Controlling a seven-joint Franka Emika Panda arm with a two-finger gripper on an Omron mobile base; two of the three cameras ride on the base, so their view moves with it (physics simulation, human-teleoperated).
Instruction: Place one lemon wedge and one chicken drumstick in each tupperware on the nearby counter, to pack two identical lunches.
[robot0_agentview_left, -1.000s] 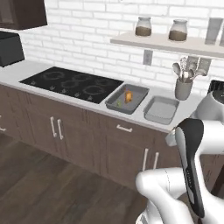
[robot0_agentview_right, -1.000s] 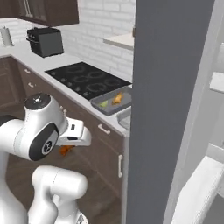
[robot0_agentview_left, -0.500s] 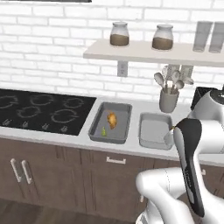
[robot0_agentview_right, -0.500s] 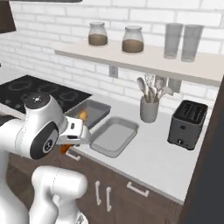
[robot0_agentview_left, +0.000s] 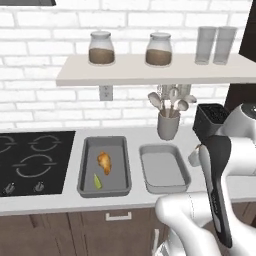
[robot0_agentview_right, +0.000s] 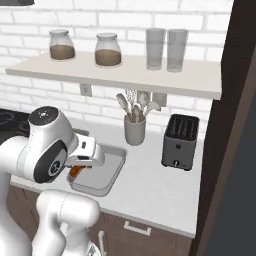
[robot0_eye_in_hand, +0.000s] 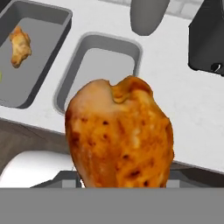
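The pincer (robot0_eye_in_hand: 122, 186) is gripping a chicken drumstick (robot0_eye_in_hand: 120, 135) — it should be centring over the lighter, empty tupperware (robot0_eye_in_hand: 101, 65) before releasing.

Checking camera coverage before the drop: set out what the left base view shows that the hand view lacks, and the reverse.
Left base view: the hob and the wall shelf with jars. Hand view: a second drumstick, close up before the camera. Both: the darker tupperware holding a golden drumstick, the empty lighter tupperware, the toaster.
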